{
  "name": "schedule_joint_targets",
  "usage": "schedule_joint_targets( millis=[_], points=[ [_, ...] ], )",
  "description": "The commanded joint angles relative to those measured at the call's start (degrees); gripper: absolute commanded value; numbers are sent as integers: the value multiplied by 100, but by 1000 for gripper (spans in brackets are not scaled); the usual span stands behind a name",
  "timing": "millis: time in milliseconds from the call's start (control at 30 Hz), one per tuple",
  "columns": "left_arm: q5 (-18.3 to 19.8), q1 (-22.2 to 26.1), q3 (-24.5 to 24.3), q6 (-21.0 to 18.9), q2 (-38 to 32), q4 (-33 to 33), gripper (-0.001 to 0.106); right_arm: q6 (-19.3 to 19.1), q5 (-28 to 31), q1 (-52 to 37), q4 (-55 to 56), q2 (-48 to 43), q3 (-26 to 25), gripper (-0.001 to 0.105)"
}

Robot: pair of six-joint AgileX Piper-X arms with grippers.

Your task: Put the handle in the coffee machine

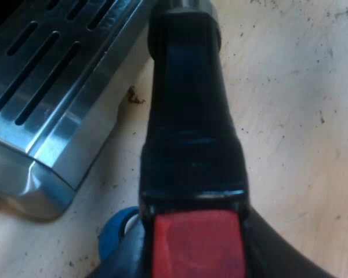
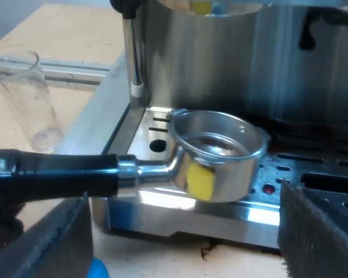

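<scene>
Beside the drip tray (image 1: 40, 75), left tool (image 1: 200, 258) clamps the handle (image 1: 188, 116); right tool (image 2: 188, 243) gapes wide, touching nothing.

Noted metal holder (image 2: 220, 153) just before the machine (image 2: 220, 52), above its slotted tray (image 2: 319, 174) and not locked in. Cup mouth upward, slightly tilted, with a yellow tag (image 2: 200, 180) on its side. Found dark handle (image 2: 58, 174) level, reaching away from the machine. Recorded measuring glass (image 2: 26, 92) upright beside the machine, apart from it. Found right gripper (image 2: 184, 202) near the machine's base, fingers (image 2: 319, 231) wide apart, gripping nothing.
</scene>
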Motion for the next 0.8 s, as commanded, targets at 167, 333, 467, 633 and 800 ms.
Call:
schedule_joint_targets(
  millis=[167, 333, 467, 633, 800],
  points=[
    [452, 192, -38, 81, 288, -447, 0, -161, 690, 3, -507, 308, -54, 69],
    [650, 669, -53, 395, 375, -598, 0, -160, 676, -28, -510, 307, -54, 69],
    [730, 681, -94, 634, 612, -519, 0, -160, 497, -152, -566, 295, -54, 69],
    [921, 680, -318, 689, 978, -514, 0, -160, 510, -415, -566, 295, -54, 69],
    [1079, 680, -702, 760, 1416, -534, 0, -160, 510, -600, -611, 331, -54, 69]
  ],
)
